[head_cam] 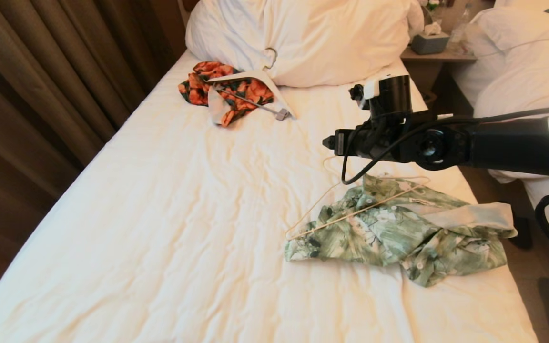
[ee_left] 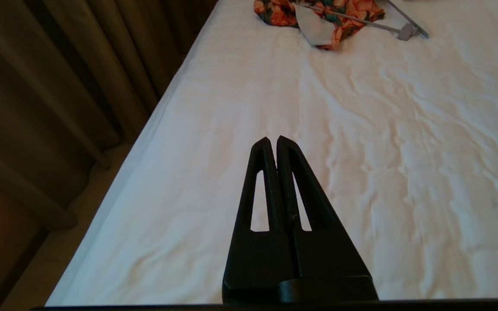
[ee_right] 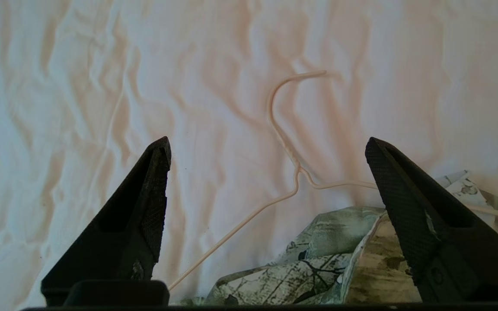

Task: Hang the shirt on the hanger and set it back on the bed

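Note:
The green and white leaf-print shirt (head_cam: pixel 398 233) lies crumpled on the bed (head_cam: pixel 160 214), near its right edge. The thin cream hanger (head_cam: pixel 355 212) rests flat, its bottom bar and one shoulder across the shirt's top, its hook on the sheet. My right arm (head_cam: pixel 446 143) reaches in from the right above them. In the right wrist view the right gripper (ee_right: pixel 267 144) is open and holds nothing, hovering over the hanger's neck (ee_right: pixel 295 172) and the shirt's edge (ee_right: pixel 318 268). The left gripper (ee_left: pixel 272 139) is shut and empty, held above the bed's left part.
An orange floral garment (head_cam: pixel 227 90) with a broad white clip hanger (head_cam: pixel 255 78) lies by the pillows (head_cam: pixel 303 38). Brown curtains (head_cam: pixel 41 71) run along the left. A nightstand (head_cam: pixel 436 57) with a tissue box (head_cam: pixel 429 40) and a second bed (head_cam: pixel 527 62) are on the right.

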### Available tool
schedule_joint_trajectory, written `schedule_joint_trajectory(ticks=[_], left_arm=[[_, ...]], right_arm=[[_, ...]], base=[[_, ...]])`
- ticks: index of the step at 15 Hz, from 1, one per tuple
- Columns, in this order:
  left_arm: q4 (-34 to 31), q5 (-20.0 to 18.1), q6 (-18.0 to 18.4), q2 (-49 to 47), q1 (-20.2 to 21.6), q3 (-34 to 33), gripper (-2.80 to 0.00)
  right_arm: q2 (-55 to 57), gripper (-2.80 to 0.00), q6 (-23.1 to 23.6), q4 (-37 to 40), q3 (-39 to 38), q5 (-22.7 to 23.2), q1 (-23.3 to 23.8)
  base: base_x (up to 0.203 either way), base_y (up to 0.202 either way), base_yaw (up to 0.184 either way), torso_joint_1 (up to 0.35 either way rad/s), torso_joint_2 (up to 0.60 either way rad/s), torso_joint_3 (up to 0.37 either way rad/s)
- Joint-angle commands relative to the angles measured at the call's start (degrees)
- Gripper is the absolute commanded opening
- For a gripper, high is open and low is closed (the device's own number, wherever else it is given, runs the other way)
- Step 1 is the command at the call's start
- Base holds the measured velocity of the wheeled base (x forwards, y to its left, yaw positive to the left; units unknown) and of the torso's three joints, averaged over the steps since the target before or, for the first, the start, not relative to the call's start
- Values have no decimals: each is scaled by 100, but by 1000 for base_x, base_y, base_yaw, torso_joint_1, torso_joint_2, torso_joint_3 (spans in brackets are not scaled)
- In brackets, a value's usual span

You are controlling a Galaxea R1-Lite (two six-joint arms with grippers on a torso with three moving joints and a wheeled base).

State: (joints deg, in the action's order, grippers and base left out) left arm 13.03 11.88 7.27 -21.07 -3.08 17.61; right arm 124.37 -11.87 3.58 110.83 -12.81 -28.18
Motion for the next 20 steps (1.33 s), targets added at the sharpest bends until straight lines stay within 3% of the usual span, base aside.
schedule_joint_trajectory(ticks=[1, 2, 6, 10, 13, 15, 18, 20], left_arm=[[-9, 34, 3, 118, 1, 42, -280], [-15, 52, 3, 164, 1, 69, -280], [-11, 496, 3, 300, 44, 164, -280], [-28, 478, 17, 512, 556, 139, -280], [-34, 509, 66, 856, 577, 104, -280], [-287, 327, 113, 1176, 448, -22, -280], [-1188, -252, 113, 1870, 344, -218, -280], [-1368, -494, 87, 2084, 333, -626, -280]], right_arm=[[-23, -257, -5, 19, -34, -22, -29], [15, -280, 1, 20, -60, -28, -23], [-177, -280, -21, 119, -370, -366, 14], [-1236, -280, -25, 99, -1390, -467, 10], [-2362, -280, -26, 99, -2429, -532, -18], [-3125, -280, -26, 93, -3232, -750, -92], [-4343, -280, -18, 100, -4349, -952, -86], [-5190, -280, -8, 121, -4908, -995, 32]], base=[[0, 0, 0, 0, 0, 0], [0, 0, 0, 0, 0, 0], [0, 0, 0, 0, 0, 0], [0, 0, 0, 0, 0, 0], [0, 0, 0, 0, 0, 0], [0, 0, 0, 0, 0, 0], [0, 0, 0, 0, 0, 0], [0, 0, 0, 0, 0, 0]])
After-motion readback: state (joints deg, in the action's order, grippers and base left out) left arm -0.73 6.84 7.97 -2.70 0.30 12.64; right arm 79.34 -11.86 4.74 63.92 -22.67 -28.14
